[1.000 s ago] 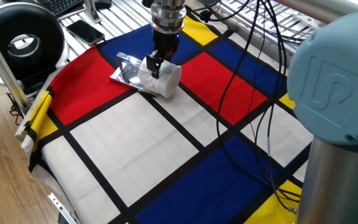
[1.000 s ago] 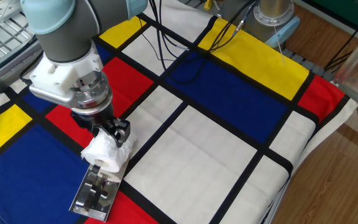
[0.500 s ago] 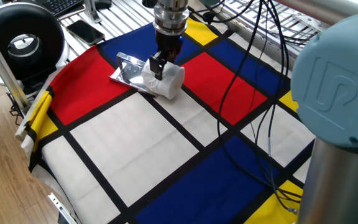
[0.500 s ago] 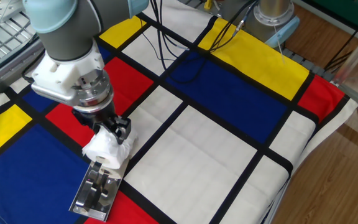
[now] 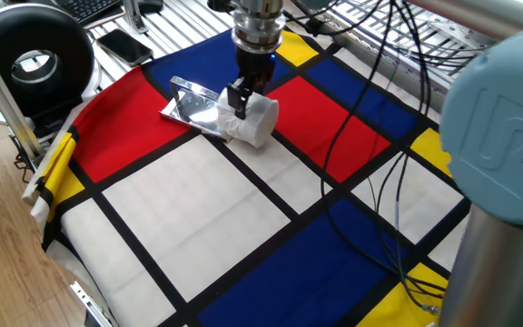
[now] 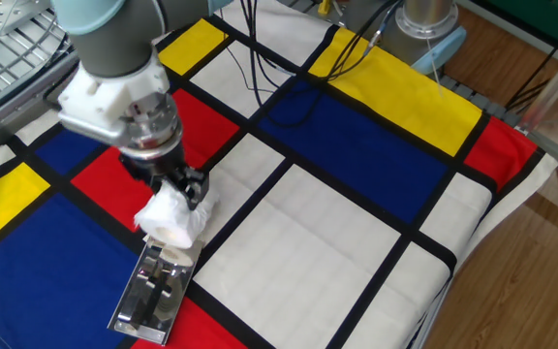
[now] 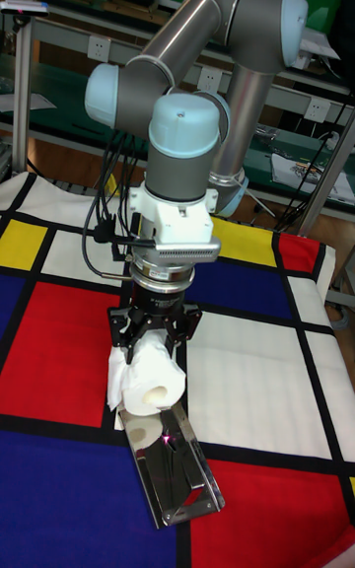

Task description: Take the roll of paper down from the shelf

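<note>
The white roll of paper (image 5: 253,121) (image 6: 173,216) (image 7: 151,379) is squeezed between the fingers of my gripper (image 5: 243,97) (image 6: 176,188) (image 7: 153,331), which is shut on it. It hangs at the end of the shiny silver shelf (image 5: 191,102) (image 6: 153,295) (image 7: 174,468), half past its edge over the coloured cloth. In the tall fixed view the roll's hollow core faces the camera and its lower edge is just above the shelf's far end. Whether the roll still touches the shelf I cannot tell.
A large black round device (image 5: 31,60) and a black phone (image 5: 123,44) lie beyond the cloth's corner. Black cables (image 5: 370,136) trail over the red, blue and yellow cloth (image 5: 198,218). The arm's grey base (image 6: 429,21) stands at the table's far side.
The gripper has carried the roll sideways, away from the shelf's middle toward its end. More of the silver surface now shows.
</note>
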Robot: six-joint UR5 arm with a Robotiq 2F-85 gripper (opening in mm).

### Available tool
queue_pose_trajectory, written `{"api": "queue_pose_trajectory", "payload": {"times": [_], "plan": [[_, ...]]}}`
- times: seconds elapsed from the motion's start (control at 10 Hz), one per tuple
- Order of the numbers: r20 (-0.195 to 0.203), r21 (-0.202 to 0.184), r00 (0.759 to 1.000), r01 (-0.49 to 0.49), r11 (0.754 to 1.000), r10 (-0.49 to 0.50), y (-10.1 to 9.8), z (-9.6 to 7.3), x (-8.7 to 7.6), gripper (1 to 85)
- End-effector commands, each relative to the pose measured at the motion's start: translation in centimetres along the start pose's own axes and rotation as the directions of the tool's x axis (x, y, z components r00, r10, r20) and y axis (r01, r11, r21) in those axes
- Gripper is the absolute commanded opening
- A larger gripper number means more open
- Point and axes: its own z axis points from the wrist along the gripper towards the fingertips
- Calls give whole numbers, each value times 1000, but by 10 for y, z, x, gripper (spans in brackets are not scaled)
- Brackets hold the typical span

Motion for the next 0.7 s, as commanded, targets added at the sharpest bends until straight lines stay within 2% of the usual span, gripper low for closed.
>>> {"api": "queue_pose_trajectory", "payload": {"times": [0.0, 0.2, 0.3, 0.4, 0.5, 0.6], "plan": [[10, -12, 999, -33, 999, 33, 1, -3, 9, 10], [-1, -17, 999, -46, 999, 46, 2, -3, 12, 10], [9, -15, 997, -82, 996, 82, 2, -3, 9, 10], [25, -34, 993, -112, 993, 113, 5, -2, 7, 10], [24, -35, 987, -160, 986, 161, 4, -1, 10, 10], [24, -18, 976, -217, 976, 217, 0, 0, 9, 10]]}}
